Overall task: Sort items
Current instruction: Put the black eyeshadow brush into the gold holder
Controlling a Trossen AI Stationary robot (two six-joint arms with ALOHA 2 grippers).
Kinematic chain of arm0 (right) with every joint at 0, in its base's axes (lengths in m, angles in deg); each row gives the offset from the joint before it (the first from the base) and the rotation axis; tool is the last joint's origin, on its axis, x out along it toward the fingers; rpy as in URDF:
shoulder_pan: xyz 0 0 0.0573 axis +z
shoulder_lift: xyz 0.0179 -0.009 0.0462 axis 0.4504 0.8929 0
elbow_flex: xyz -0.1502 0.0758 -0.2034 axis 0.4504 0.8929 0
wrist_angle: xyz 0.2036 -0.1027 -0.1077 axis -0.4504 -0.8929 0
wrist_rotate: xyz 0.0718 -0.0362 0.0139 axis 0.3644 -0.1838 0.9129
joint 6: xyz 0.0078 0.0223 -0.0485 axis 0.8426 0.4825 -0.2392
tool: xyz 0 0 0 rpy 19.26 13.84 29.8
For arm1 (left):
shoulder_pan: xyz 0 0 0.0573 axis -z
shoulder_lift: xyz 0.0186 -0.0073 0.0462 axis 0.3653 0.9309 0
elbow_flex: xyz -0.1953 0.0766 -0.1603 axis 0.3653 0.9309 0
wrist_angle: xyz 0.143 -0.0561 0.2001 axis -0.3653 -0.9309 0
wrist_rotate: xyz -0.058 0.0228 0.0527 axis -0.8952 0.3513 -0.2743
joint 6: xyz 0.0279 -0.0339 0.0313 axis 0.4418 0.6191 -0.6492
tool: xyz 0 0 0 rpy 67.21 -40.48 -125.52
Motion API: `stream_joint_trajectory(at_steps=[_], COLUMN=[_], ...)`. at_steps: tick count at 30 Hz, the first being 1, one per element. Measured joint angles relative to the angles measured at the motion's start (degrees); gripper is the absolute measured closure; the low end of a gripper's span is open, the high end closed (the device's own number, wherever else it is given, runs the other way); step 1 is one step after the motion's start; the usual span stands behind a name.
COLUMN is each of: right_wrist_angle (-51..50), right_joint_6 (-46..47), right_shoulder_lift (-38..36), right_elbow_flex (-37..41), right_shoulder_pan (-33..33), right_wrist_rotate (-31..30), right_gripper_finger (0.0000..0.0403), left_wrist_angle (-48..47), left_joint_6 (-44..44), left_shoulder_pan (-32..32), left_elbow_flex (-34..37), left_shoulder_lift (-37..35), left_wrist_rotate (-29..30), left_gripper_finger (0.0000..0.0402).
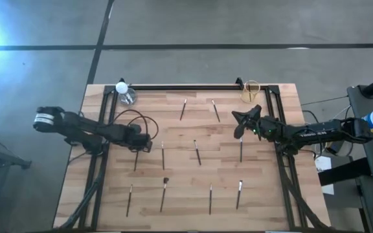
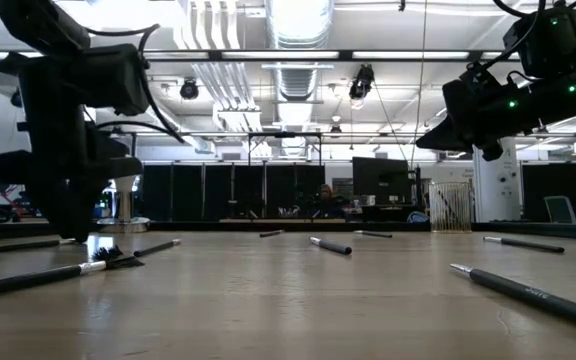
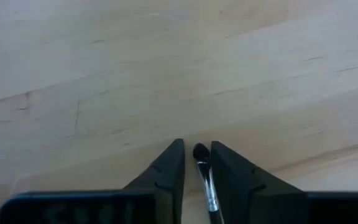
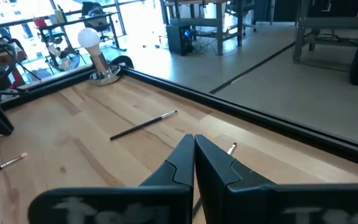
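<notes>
The wooden counter (image 1: 173, 213) carries about a dozen thin brushes (image 1: 197, 153), well apart and unsorted, so the sort looks barely begun; a pick-up is the step in hand. The left gripper (image 1: 142, 144) is down at the counter's left middle, slightly parted astride a dark-tipped brush (image 3: 202, 174); closing and lifting come next. The right gripper (image 1: 240, 123) hovers raised at the right, pressed together, empty.
</notes>
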Motion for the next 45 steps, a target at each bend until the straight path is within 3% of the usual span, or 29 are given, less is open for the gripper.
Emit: stream_joint_trajectory(at_steps=[9, 15, 21, 27, 33, 35, 38, 45], right_wrist_angle=[0.09, 0.07, 0.07, 0.09, 2.71, 6.09, 9.07, 9.42], right_joint_6=[-0.22, -0.21, -0.13, 1.04, 2.86, 3.66, 4.12, 4.61], right_shoulder_lift=[0.06, 0.07, 0.07, 0.07, 1.59, 3.72, 8.22, 21.78], right_elbow_flex=[0.00, -0.02, -0.05, -0.15, -0.15, -0.52, -2.98, -14.90], right_shoulder_pan=[0.00, 0.00, 0.00, -0.03, -0.02, 0.00, 0.00, 0.00], right_wrist_rotate=[-0.02, -0.04, -0.02, 1.82, 11.43, 16.25, 21.00, 29.30], right_gripper_finger=[0.0394, 0.0394, 0.0394, 0.0394, 0.0394, 0.0394, 0.0394, 0.0394], left_wrist_angle=[0.44, -0.05, 4.30, 29.97, 71.10, 83.97, 96.08, 106.30], left_joint_6=[-1.53, -4.13, -8.36, -18.57, -31.32, -35.34, -39.33, -46.83], left_shoulder_pan=[0.00, 0.00, -0.04, -0.16, -2.59, -4.44, -8.05, -13.65], left_elbow_flex=[1.17, 0.25, -1.71, 1.22, 9.98, 11.54, 10.89, 1.65], left_shoulder_lift=[-0.06, -1.49, -5.92, -9.11, -4.07, -0.39, 5.17, 17.36], left_wrist_rotate=[0.63, 1.44, 7.05, 8.75, 6.23, 2.92, -5.07, -21.76], left_gripper_finger=[0.0395, 0.0400, 0.0401, 0.0401, 0.0401, 0.0401, 0.0401, 0.0401])
